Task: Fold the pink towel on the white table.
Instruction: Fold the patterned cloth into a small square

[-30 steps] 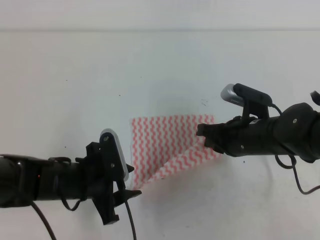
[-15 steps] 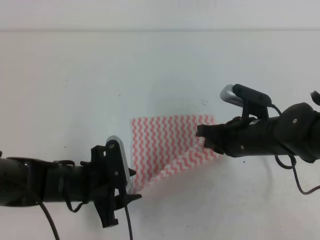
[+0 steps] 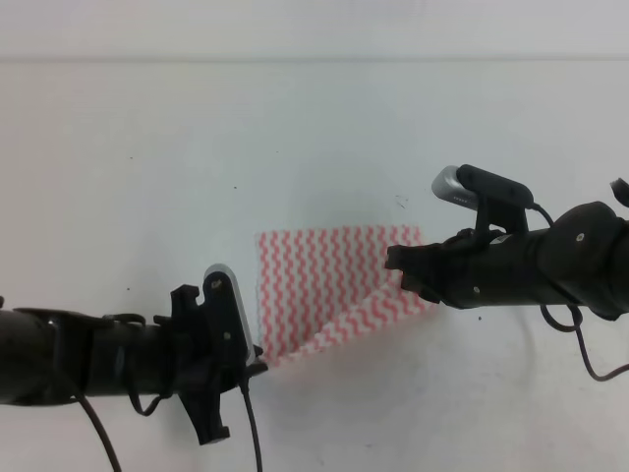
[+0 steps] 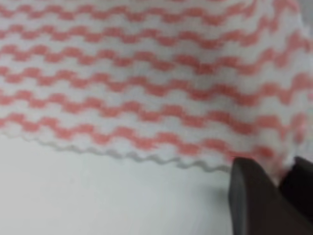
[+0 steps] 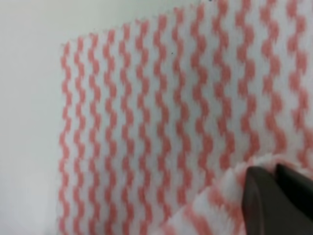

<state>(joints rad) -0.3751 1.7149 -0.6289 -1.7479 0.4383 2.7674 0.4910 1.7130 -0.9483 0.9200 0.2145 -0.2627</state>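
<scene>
Exterior high view, pink towel (image 3: 329, 285) on white table (image 3: 147, 147), near corners pinched between left fingers (image 4: 252, 196) and right fingers (image 5: 261, 200)

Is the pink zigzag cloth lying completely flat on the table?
No, the thin pink-and-white zigzag-striped towel has its near edge lifted and doubled over, running diagonally between both end effectors.

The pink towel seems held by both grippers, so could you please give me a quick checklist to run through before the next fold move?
1. Left gripper pinching the pink towel at its near corner: ok, cloth sits between the fingers.
2. Right gripper clamped on the towel's right edge: ok, fabric bunches at its fingers.
3. Right part of the towel already turned over: ok, a diagonal flap shows.
4. Far edge lying flat on the white table: ok.
5. Grip depth of either gripper: cannot tell.
</scene>
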